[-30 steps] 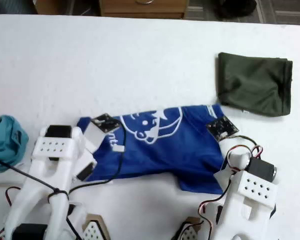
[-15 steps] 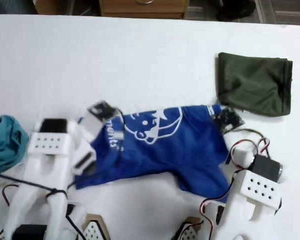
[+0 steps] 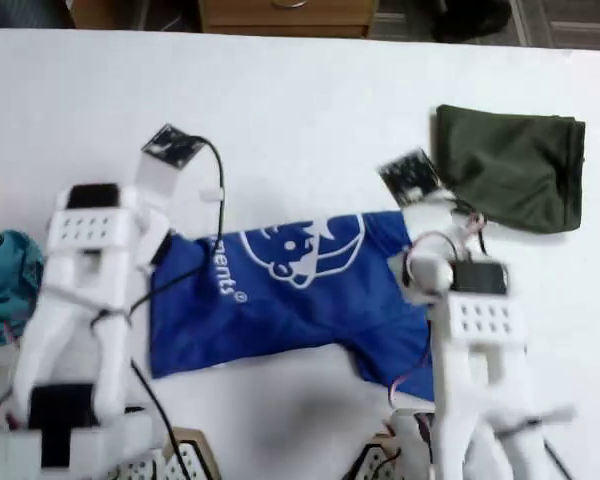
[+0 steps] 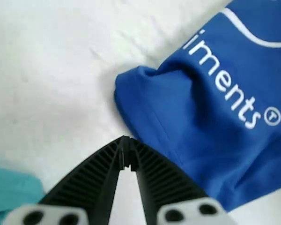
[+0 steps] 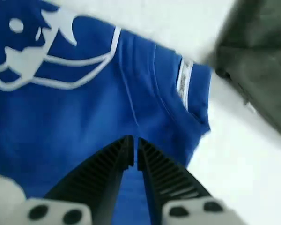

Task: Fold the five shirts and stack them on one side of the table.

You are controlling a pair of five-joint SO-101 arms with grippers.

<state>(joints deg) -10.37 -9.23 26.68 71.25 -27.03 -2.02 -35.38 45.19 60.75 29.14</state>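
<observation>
Left wrist view
Left claw [image 4: 128, 153]: my 2 jaws pressed together at the tips, nothing between them.
Below the left claw: bare white table [image 4: 51, 70].
Blue shirt [image 4: 210, 122]: just ahead of my tips and off to 1 side. Its side edge is the nearest part, right beside the tips; the rounded, folded corner is farther ahead.
Print: white lettering runs across the cloth farther out from the claw.
Teal shirt [image 4: 9, 194]: a small patch back beside the claw's base, on the side away from the blue shirt.

Right wrist view
Right claw [image 5: 135, 149]: my 2 jaws drawn in to a thin slit, holding nothing.
Below the right claw: the blue shirt, with my tips over plain blue cloth.
Neck label [image 5: 183, 77]: ahead of the tips, at the shirt's collar edge.
White graphic: ahead of the claw, on the side away from the label.
Green shirt [image 5: 257, 70]: beyond the collar, on the table, just past the blue shirt's edge.

High view
Blue shirt: lies flat between my 2 arms, print side up, 1 claw at each end.
Green shirt: folded into a rectangle, beyond my right arm and near its wrist.
Teal shirt: crumpled at the table's edge, outside my left arm.
</observation>
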